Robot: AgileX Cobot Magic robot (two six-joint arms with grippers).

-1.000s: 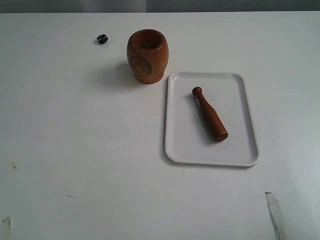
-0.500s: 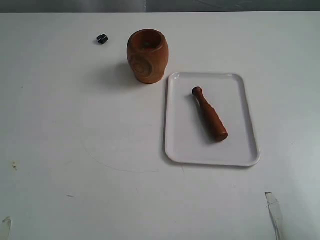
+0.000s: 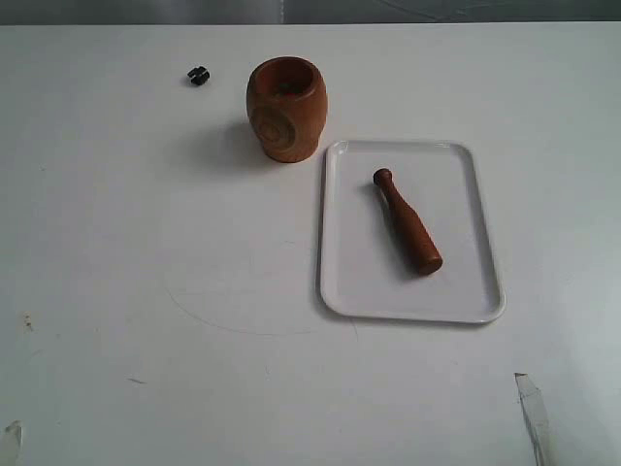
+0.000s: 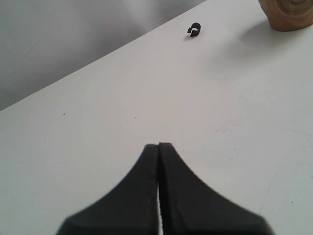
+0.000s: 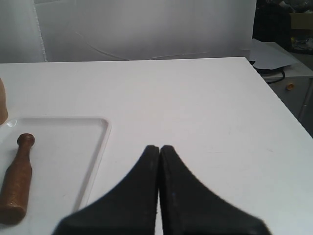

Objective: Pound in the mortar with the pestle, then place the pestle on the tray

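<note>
The reddish-brown wooden mortar (image 3: 286, 108) stands upright on the white table, just beyond the tray's far left corner. The pestle (image 3: 408, 222) lies flat on the white tray (image 3: 456, 291), its narrow knobbed end toward the mortar. Neither arm shows in the exterior view. In the left wrist view my left gripper (image 4: 159, 145) is shut and holds nothing, with the mortar's base (image 4: 288, 13) far off. My right gripper (image 5: 159, 147) is likewise shut and holds nothing, beside the tray's edge (image 5: 95, 161), and the pestle (image 5: 17, 178) lies off to one side of it.
A tiny black object (image 3: 198, 75) sits on the table left of the mortar, also seen in the left wrist view as a small black clip (image 4: 194, 30). The table's right edge (image 5: 279, 103) drops off to a cluttered floor area.
</note>
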